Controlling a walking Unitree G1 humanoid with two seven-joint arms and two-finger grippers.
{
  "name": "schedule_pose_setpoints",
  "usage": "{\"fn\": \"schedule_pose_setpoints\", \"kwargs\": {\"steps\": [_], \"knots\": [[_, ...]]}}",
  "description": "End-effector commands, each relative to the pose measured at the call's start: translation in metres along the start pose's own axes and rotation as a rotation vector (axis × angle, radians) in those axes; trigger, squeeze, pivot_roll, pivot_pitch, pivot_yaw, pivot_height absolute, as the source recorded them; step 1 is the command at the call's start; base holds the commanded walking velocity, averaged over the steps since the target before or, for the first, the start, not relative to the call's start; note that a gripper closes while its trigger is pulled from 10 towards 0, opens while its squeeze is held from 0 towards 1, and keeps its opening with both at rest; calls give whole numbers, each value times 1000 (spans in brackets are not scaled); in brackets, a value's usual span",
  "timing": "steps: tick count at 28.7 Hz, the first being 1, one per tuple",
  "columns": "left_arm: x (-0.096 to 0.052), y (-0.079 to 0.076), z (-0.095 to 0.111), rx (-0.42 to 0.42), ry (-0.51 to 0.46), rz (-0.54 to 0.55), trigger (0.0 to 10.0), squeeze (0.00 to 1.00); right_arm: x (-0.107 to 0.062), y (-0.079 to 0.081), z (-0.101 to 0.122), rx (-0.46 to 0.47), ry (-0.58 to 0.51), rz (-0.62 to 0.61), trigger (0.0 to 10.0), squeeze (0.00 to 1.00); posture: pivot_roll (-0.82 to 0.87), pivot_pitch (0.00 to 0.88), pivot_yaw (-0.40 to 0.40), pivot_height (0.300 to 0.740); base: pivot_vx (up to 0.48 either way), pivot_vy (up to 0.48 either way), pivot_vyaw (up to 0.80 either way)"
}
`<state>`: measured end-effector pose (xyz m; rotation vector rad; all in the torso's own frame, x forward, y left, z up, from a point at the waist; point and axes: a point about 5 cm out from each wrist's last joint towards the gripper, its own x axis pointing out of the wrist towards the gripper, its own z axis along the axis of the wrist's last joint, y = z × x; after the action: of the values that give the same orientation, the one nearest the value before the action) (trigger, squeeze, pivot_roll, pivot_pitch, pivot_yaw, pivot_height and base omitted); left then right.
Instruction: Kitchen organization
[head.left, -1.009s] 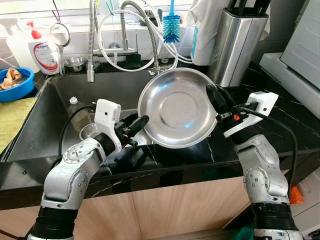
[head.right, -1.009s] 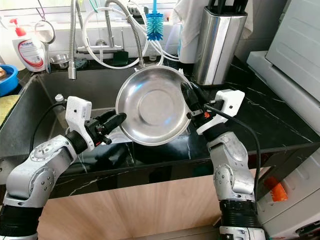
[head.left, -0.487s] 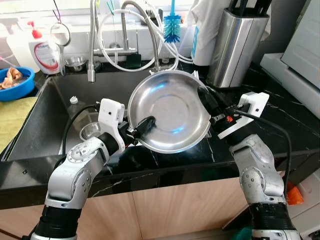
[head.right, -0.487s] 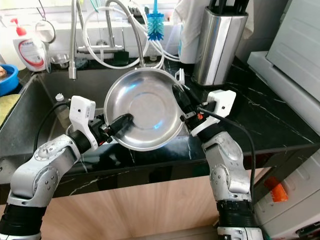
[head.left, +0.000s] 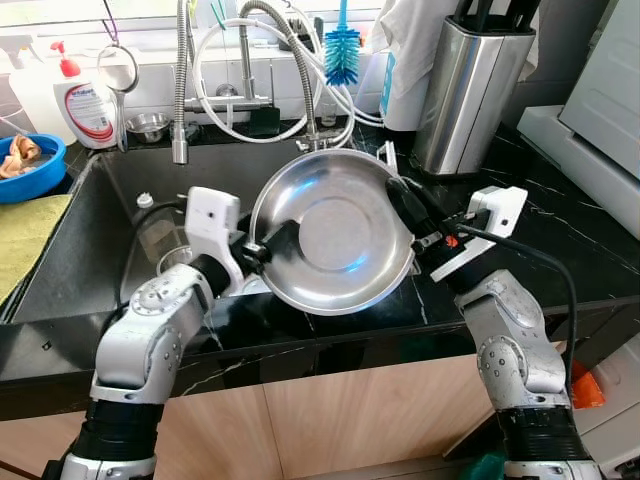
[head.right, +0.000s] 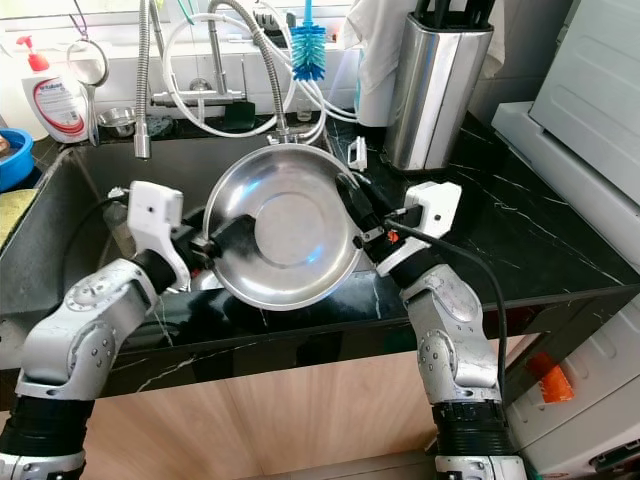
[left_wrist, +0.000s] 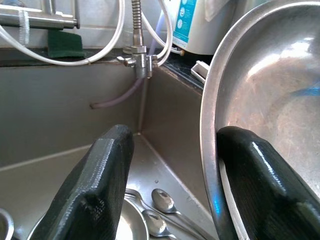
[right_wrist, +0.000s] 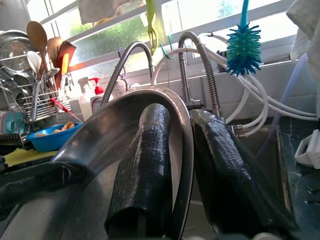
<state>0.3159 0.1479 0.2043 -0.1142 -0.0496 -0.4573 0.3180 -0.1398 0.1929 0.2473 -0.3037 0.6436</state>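
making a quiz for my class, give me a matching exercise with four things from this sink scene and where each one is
Things:
1. steel bowl
2. blue bottle brush
3. soap bottle
4. spoons

Places:
A. lying in the sink bottom
B. hanging by the window behind the tap
C. held over the sink between both grippers
D. standing on the ledge left of the tap

Pairs: 1-C, 2-B, 3-D, 4-A

You get bright daylight from the window (right_wrist: 200, 20) behind the taps; it glares on the steel bowl (head.left: 335, 230), and the sink (head.left: 130, 200) sits shadowed but sharp.
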Motion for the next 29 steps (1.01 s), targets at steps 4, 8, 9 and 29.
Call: {"fn": "schedule_pose_setpoints", "kwargs": {"steps": [4,8,9,29], "knots": [[2,11,8,10,-53,96,10000,0,0,2,5,-35,-8,17,10000,0,86,0,-40,740,0,0,0],[3,11,8,11,-56,97,4706,0,0,2,4,-38,-6,18,10000,0,87,0,-41,740,0,0,0],[3,11,8,12,-58,97,4706,0,0,2,4,-39,-5,18,10000,0,87,0,-41,740,0,0,0],[3,10,16,-1,-125,90,0,0,-2,-1,-1,-37,14,-15,10000,0,87,0,-42,740,0,0,0]]}}
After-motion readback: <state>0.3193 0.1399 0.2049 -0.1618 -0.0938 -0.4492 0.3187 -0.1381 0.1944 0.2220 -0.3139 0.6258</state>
